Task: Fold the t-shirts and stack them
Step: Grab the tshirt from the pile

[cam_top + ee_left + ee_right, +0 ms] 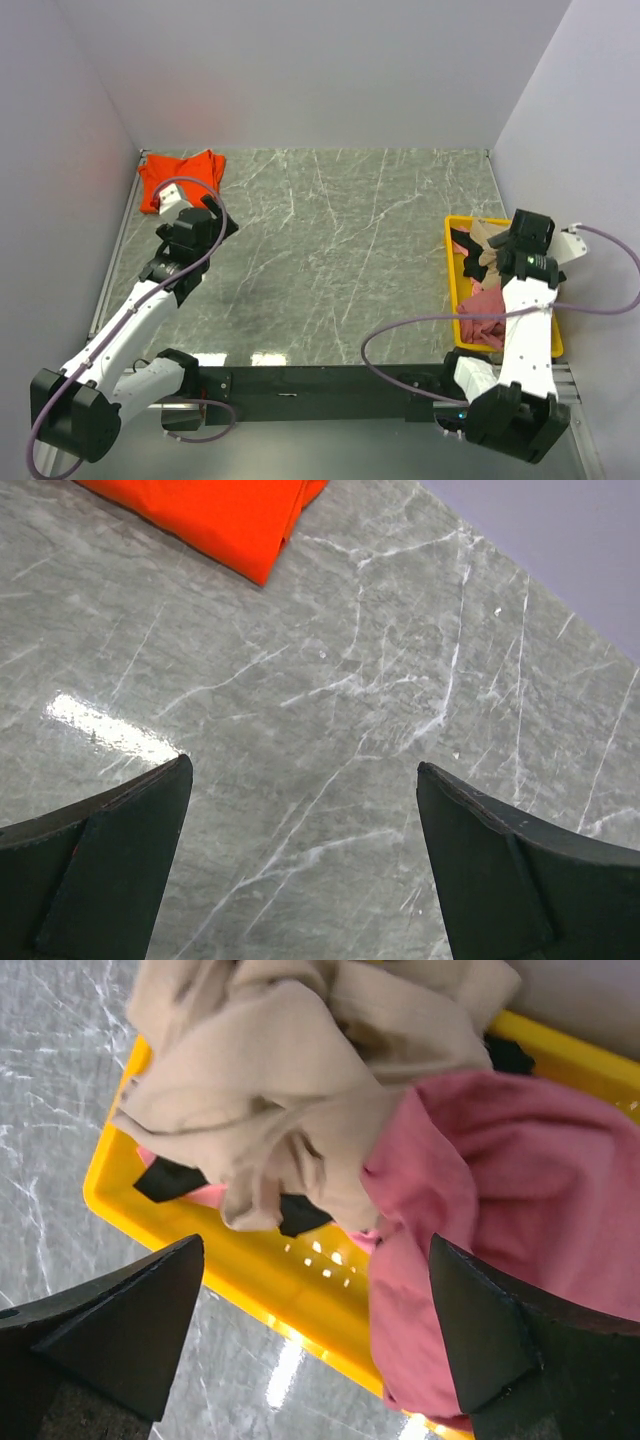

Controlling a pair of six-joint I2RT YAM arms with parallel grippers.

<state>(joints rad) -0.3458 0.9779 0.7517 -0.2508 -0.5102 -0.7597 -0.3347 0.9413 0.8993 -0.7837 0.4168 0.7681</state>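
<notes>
Marble-patterned table point(340, 250), 2 arms, 1 yellow tray point(453, 300) taken as the reference, sitting at the table's right edge. Far left of the tray, in the table's back left corner: orange-red t-shirt point(178, 178), folded flat into a rough rectangle. Left gripper point(300, 770) is well left of the tray, just on the near side of the orange-red t-shirt and not touching it. Its jaws are spread wide with nothing between them. The left wrist view shows grey veined surface below, with a corner of the shirt at that view's upper left. Right gripper point(315, 1245) hangs above the tray, jaws wide apart, gripping nothing, clear of the cloth. Inside the tray is a loose heap of 3 colours. The tan-beige t-shirt point(290, 1070) lies crumpled on top toward the tray's far end. The pink t-shirt point(510, 1180) is bunched against it toward the tray's near end. Patches of dark cloth point(165, 1178) show from under the tan one. Cannot tell whether the dark cloth is 1 shirt or more.
</notes>
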